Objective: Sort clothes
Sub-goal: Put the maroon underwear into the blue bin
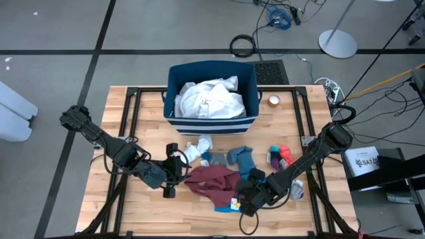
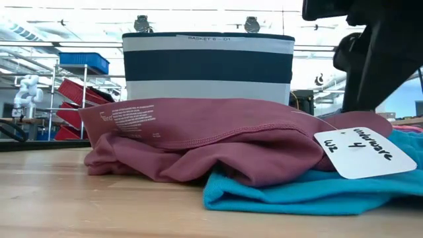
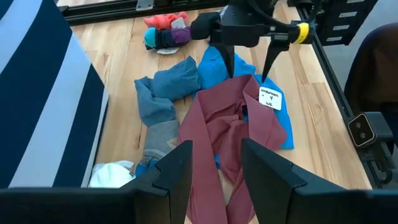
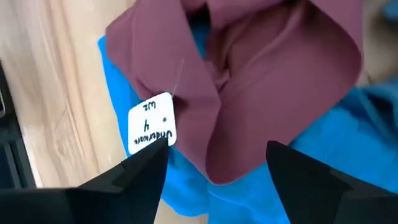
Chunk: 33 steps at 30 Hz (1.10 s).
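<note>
Clothes lie loose at the table's (image 1: 133, 212) middle, below the bin (image 1: 211, 123): a maroon piece (image 1: 214, 182) draped over a blue one (image 1: 229, 207), with socks (image 1: 239, 159) toward 12 o'clock of it. The right pincer (image 1: 247, 202), spread wide, hangs over the maroon's 4 o'clock edge by a paper tag (image 3: 270, 98); the left pincer (image 1: 170, 178), also spread, waits at its 9 o'clock. Because the two layers overlap, a deep pinch could lift maroon and blue together, or catch only the tag.

The maroon garment (image 1: 214, 183) covered most of the bright blue garment (image 1: 227, 207). The white paper tag (image 2: 364, 153) hid more of it. The navy striped bin (image 3: 43, 99) was cut off.
</note>
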Motion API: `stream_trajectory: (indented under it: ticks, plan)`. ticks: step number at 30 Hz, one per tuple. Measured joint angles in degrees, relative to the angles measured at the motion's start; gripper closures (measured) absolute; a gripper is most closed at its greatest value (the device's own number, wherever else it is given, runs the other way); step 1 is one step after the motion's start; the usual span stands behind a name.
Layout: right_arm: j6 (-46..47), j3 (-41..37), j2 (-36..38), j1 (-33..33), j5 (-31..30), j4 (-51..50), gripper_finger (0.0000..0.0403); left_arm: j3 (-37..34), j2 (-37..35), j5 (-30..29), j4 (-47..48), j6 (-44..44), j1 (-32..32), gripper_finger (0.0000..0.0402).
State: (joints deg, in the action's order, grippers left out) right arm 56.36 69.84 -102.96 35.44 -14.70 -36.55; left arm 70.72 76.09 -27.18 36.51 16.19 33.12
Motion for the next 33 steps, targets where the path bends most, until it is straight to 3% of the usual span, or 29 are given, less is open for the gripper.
stream_trajectory:
  ticks: [10, 20, 26, 33]
  plan:
    - [13.78, 0.00, 0.00, -1.01, 3.93, -0.09, 0.0144, 0.00, 0.00, 0.00, -0.01, 0.02, 0.00, 0.0256]
    - [14.10, -1.12, -0.06, -2.45, 4.05, -0.83, 0.0145, 0.00, 0.00, 0.00, -0.01, 0.02, 0.00, 0.0256]
    - [13.70, -5.28, -0.11, -2.49, 4.41, 6.49, 0.0145, 0.00, 0.00, -0.01, -0.01, 0.00, 0.00, 0.0256]
    - [10.72, -5.02, -0.13, -2.51, 3.52, 8.23, 0.0145, 0.00, 0.00, -0.02, -0.01, -0.01, 0.00, 0.0256]
